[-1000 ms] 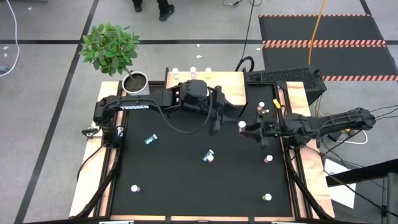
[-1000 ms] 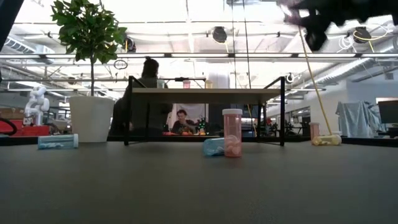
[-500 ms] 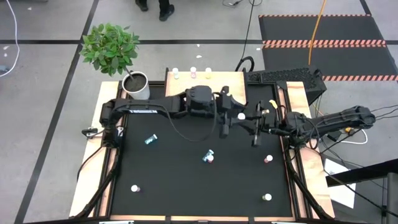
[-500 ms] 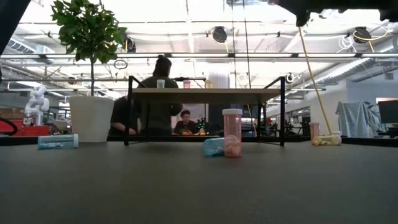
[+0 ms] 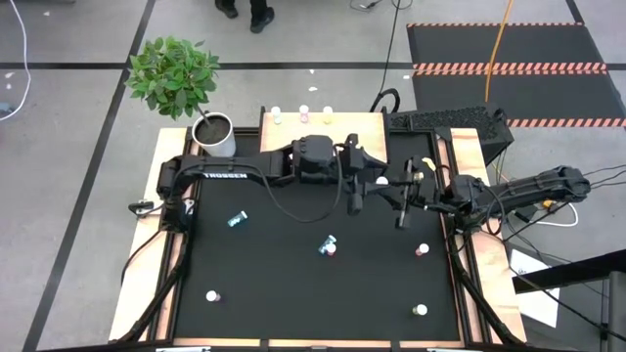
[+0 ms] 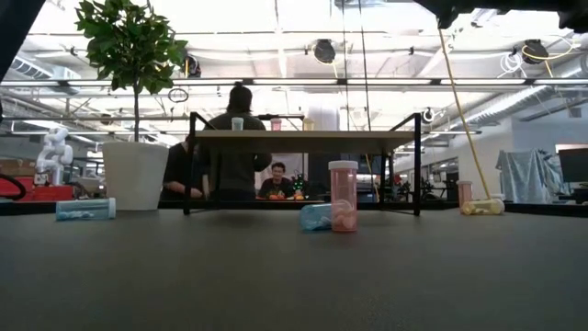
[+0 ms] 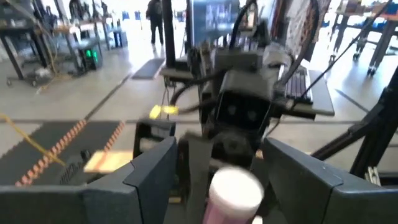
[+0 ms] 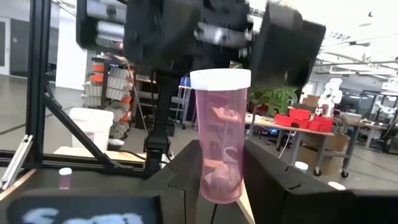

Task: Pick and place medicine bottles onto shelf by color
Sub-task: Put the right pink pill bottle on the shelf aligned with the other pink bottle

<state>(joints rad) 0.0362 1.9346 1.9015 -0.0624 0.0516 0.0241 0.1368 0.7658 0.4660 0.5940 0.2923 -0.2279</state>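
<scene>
A pink medicine bottle (image 8: 219,143) with a white cap (image 5: 380,182) stands upright in the air over the table's middle right, and my right gripper (image 5: 393,192) is shut on it. My left gripper (image 5: 368,183) is open and reaches level from the left. Its two fingers (image 7: 148,176) stand on either side of the cap (image 7: 235,190) with a gap on each side. The wooden shelf (image 5: 342,132) stands at the far edge on dark legs, with three small bottles (image 5: 303,114) on its top. More bottles are on the black mat: a teal one (image 5: 237,219) lies on its side, and a pink one (image 6: 343,195) stands upright. My right gripper pinches the lower half of the pink bottle's body (image 8: 217,177) between its two fingers (image 8: 180,183). The fingers come about level from the table's right side. The bottle stands upright with its cap up, lifted clear of the table.
A white pot (image 5: 215,132) with a green plant stands at the far left corner beside the shelf. Loose bottles stand at the near left (image 5: 211,294), near right (image 5: 420,310) and right (image 5: 423,250). People show in the room beyond the shelf (image 6: 237,138).
My right gripper has rolled, setting the pink bottle upright, and has risen and gone a little toward the far edge. My left gripper has gone toward the right, up to the bottle, and levelled out. Both arms have kept still for the last half second.
</scene>
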